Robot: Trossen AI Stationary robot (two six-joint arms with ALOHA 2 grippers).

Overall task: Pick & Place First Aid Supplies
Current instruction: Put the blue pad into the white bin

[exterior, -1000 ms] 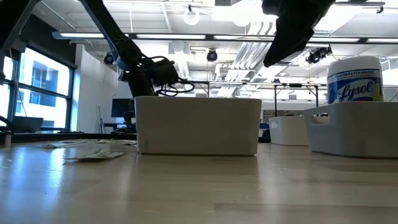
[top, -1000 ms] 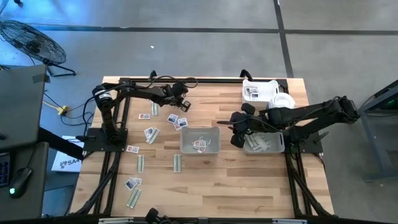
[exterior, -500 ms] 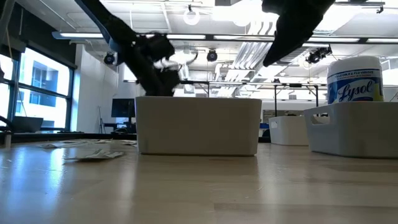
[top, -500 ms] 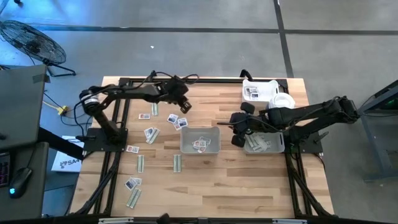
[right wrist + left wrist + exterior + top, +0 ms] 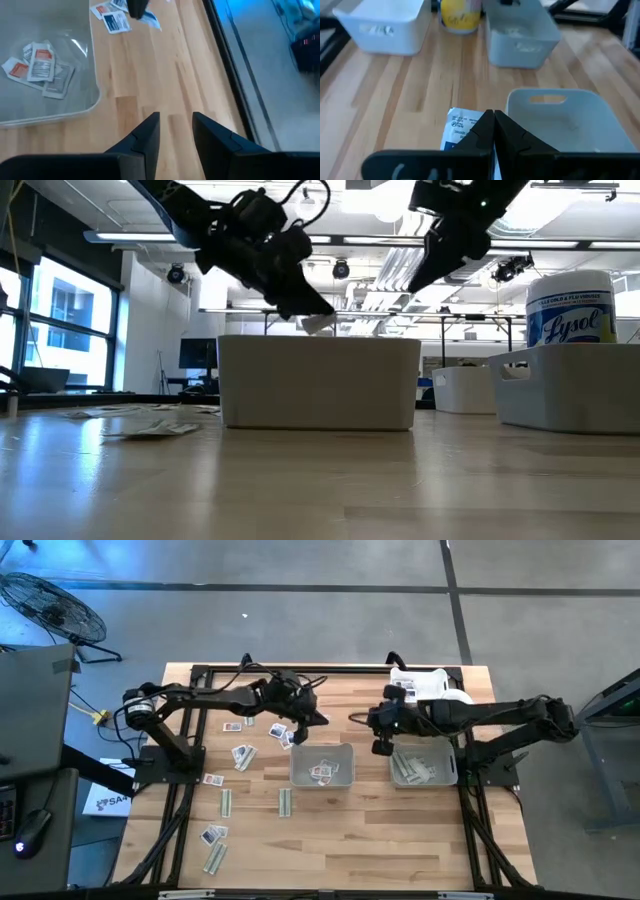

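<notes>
My left gripper (image 5: 310, 719) hovers just past the far left corner of the grey middle tray (image 5: 345, 752), shut on a squarish white packet with blue print (image 5: 461, 126). In the low view that packet (image 5: 318, 324) hangs above the tray's rim (image 5: 320, 340). Inside the tray lie a few white packets (image 5: 39, 65). More white packets (image 5: 243, 755) and pale green strips (image 5: 285, 802) lie flat on the table's left half. My right gripper (image 5: 172, 120) is open and holds nothing, above bare wood between the middle tray and the right tray (image 5: 425, 768). My left gripper pinches the white packet between its two fingertips (image 5: 482, 127), by one edge (image 5: 470, 131). The fingers slant down from the table's left. Lifted clear of the table, the packet sticks out past the fingertips, above the tray's far rim.
The grey right tray holds pale strips (image 5: 412, 772). A white tray (image 5: 412, 686) at the far right corner stands beside a white round-lidded bottle (image 5: 456, 700). A labelled canister (image 5: 570, 310) stands behind a tray on the low view's right. Bare wood spans most of the near half of the table.
My left gripper has carried the packet from the far left part of the table toward the right, up to the middle tray's far rim, staying shut. My right gripper has drawn back a little toward the far edge.
</notes>
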